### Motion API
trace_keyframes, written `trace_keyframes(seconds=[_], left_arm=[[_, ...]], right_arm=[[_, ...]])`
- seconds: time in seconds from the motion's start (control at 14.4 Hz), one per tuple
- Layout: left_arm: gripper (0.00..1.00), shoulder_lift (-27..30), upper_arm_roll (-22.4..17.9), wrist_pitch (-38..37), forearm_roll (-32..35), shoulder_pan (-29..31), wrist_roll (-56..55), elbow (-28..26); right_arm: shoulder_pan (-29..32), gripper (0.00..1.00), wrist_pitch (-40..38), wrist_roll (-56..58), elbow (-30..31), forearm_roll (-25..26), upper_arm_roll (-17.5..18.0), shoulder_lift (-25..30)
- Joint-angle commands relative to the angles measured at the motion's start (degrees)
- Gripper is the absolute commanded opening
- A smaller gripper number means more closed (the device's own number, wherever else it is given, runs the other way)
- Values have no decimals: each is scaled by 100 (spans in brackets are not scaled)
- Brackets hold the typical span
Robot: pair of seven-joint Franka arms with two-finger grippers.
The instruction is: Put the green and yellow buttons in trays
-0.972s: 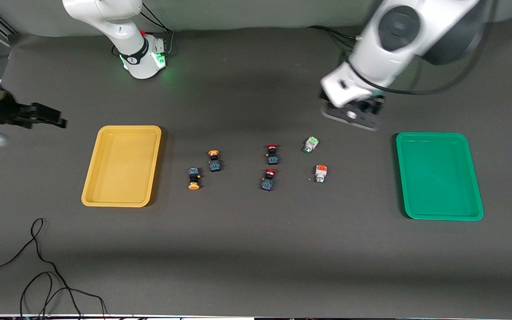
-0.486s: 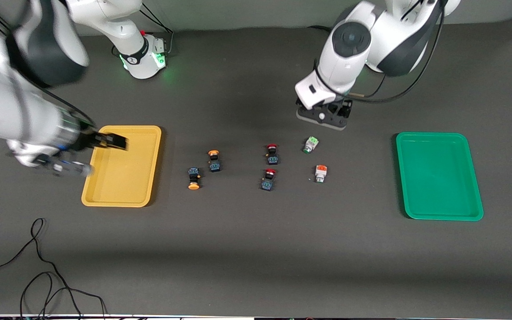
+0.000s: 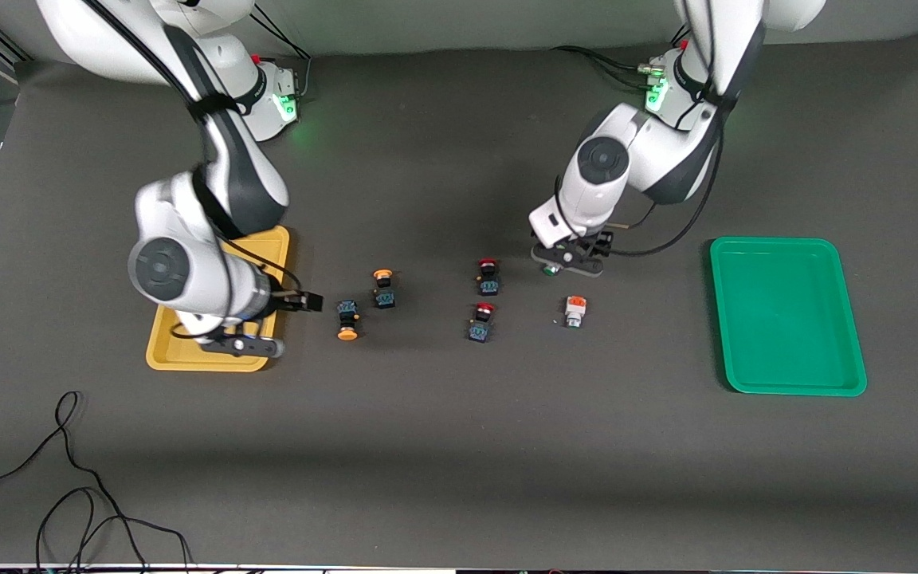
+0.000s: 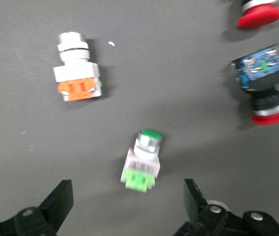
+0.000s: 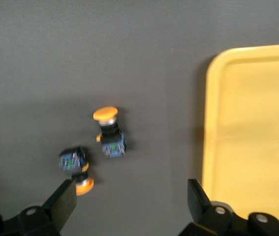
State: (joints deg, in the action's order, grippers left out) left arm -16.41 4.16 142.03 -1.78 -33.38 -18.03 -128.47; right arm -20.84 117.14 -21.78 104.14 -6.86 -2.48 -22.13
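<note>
Two orange-yellow capped buttons (image 3: 383,287) (image 3: 347,319) lie beside the yellow tray (image 3: 188,360). They also show in the right wrist view (image 5: 109,130) (image 5: 75,167) with the yellow tray (image 5: 250,137). My right gripper (image 3: 304,303) (image 5: 129,199) is open and empty, between that tray and these buttons. The grey-white green-topped button (image 3: 551,269) (image 4: 141,164) lies on its side just ahead of my open left gripper (image 3: 561,261) (image 4: 127,199), which hangs low over it. The grey-white orange-topped button (image 3: 574,311) (image 4: 77,73) lies nearer the front camera. The green tray (image 3: 786,383) is empty.
Two red-capped buttons (image 3: 488,275) (image 3: 480,321) lie mid-table between the two button pairs; both also show in the left wrist view (image 4: 264,88). A black cable (image 3: 68,478) loops near the table's front edge at the right arm's end.
My right arm swung in over the yellow tray to beside the orange-yellow buttons. My left gripper moved from above the table down over the green-topped button. No button has moved.
</note>
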Motion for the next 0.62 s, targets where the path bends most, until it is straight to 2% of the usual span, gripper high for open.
trace_keyframes(seconds=[0.0,0.21,0.28,0.35,0.42,0.49,0.56], left_arm=[[100,-344,-29,255,99,-229,-121,67],[100,-617,-29,457,99,-265,-131,59],[92,-670,-29,492,99,-265,-148,67],[80,-679,-29,510,99,-265,-270,67],[64,-688,-29,510,99,-265,-463,67],[38,-688,-29,493,99,-257,-604,76],[21,-679,-29,449,99,-257,-657,102]], right_arm=[[-288,100,835,-72,457,-104,-51,-185],[-386,99,1502,-63,677,-105,-51,-449],[-386,98,1844,-63,800,-113,-51,-537],[-395,98,2057,-63,879,-105,-51,-581],[-473,98,2120,-63,898,-113,-51,-643],[-578,98,2164,-63,898,-113,-59,-695],[-605,98,2303,-72,933,-113,-68,-783]])
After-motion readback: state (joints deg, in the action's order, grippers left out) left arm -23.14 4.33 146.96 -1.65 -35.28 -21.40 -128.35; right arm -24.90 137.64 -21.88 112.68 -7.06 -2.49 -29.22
